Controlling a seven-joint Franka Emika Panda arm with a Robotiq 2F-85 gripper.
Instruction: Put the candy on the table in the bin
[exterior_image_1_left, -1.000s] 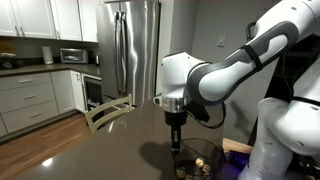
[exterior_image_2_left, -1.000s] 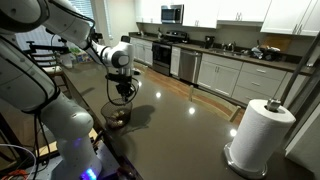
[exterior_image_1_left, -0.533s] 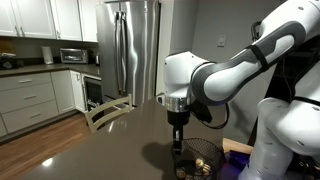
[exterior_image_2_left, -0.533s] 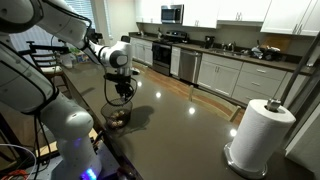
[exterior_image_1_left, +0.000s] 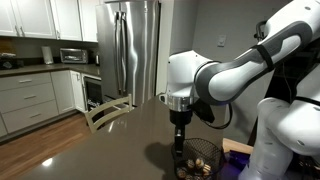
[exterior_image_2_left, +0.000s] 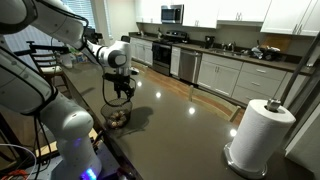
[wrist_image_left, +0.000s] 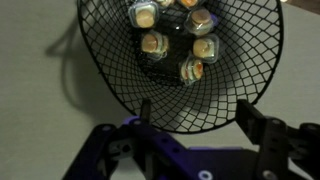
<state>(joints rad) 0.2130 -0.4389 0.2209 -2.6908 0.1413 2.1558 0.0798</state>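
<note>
One broad dark table is carrying the black mesh bin near its edge. I am hanging my pincer straight above that bin, fingers spread and gripping nothing, while several pieces of gold candy are lying inside it.

No text, label, brand or number can be read in any of the views. In the wrist view the wrappers of the candy lying in the bin are too blurred to show any print. In an exterior view the front panel of the toaster oven, left of the fridge, is too small to make out.
</note>
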